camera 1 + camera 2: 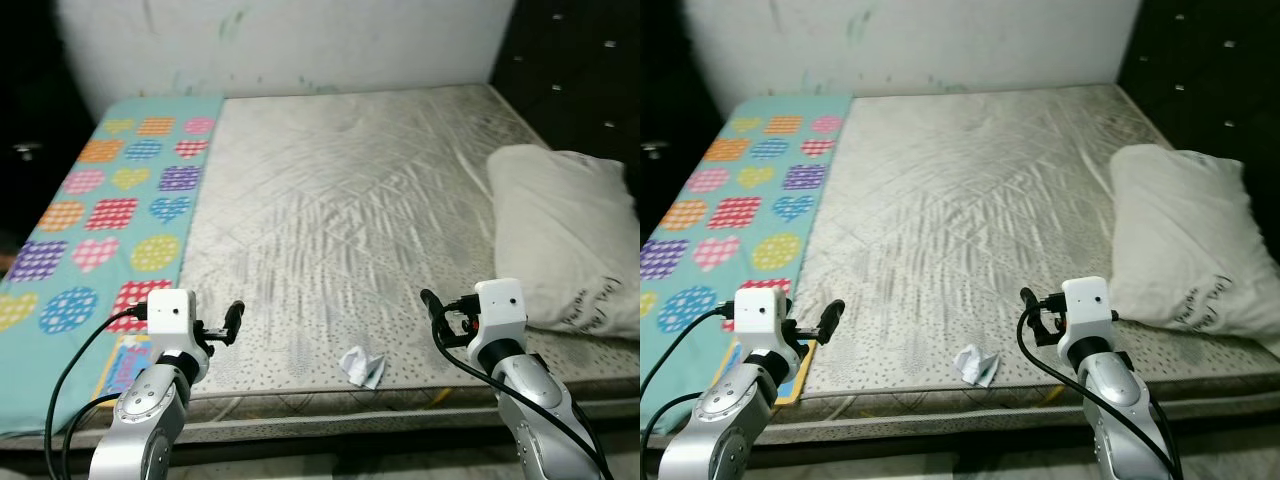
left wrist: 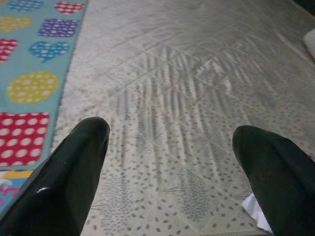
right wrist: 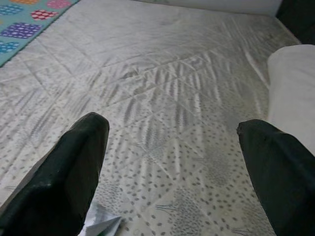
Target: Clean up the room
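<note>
Here, crumpled paper [image 1: 361,366]: one small white scrap, creased and folded into peaks, is lying on the mattress close to its near edge, roughly midway between the two grippers and touching neither.
Same scrap at the wrists: a white corner of it is poking in beside one black finger in the left wrist view, and a pale folded edge is showing under a finger in the right wrist view.
Mattress [image 1: 340,220]: one bare grey-white bed surface is showing diamond quilting, a speckled print along the near part, and faint dark streaks and stains.
Left gripper [image 1: 232,322]: it is hovering over the near edge of the mattress beside the patterned sheet, its fingers [image 2: 64,182] standing spread wide apart with nothing between them.
Right gripper [image 1: 434,315]: it is hovering over the near edge just beside the pillow, its fingers [image 3: 59,182] likewise standing spread apart and gripping nothing.
Pillow [image 1: 560,235]: one off-white, rumpled pillow is lying on the mattress's right side, with small dark lettering near its lower corner, too small to read.
Patterned sheet [image 1: 100,220]: one turquoise cloth is covering the left strip of the bed, printed with hearts, circles and squares in red, orange, yellow, blue and purple.
Wall [image 1: 300,40]: a scuffed white surface is standing behind the bed.
Headboard [image 1: 575,70]: one dark tufted panel is rising at the right.
</note>
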Available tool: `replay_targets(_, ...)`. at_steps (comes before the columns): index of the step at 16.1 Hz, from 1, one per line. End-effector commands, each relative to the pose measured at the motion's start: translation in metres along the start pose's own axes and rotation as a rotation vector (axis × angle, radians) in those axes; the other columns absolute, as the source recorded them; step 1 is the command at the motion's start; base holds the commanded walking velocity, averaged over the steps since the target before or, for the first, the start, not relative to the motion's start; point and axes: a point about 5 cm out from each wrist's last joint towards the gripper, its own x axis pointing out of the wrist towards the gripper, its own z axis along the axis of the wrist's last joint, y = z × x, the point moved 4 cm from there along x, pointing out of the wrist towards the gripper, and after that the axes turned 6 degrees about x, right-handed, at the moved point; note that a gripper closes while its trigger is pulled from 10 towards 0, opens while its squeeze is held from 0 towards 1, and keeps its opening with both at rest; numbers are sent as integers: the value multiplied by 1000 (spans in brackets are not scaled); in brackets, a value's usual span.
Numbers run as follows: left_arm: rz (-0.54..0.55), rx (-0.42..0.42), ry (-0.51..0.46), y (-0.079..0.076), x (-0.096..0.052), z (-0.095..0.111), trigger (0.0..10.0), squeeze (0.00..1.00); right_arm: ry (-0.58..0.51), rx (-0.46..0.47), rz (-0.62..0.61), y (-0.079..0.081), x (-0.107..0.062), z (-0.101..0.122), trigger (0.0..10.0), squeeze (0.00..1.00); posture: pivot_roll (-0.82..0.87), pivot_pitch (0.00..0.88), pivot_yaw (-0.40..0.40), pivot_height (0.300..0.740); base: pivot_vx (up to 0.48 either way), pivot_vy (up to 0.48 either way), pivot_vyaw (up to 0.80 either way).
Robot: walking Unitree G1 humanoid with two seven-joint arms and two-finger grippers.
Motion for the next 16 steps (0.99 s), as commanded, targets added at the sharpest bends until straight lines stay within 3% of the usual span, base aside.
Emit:
replay_targets(1, 1, 19, -3, 3, -3, 2, 10000, 0, -15, -5, 9, 3, 2, 4, 10000, 0, -201, 27, 49, 740, 0, 0, 0)
replay_targets(16, 15, 11, 2, 5, -5, 1, 10000, 0, -43, 46, 53, 10, 1, 8, 10000, 0, -201, 44, 50, 740, 0, 0, 0)
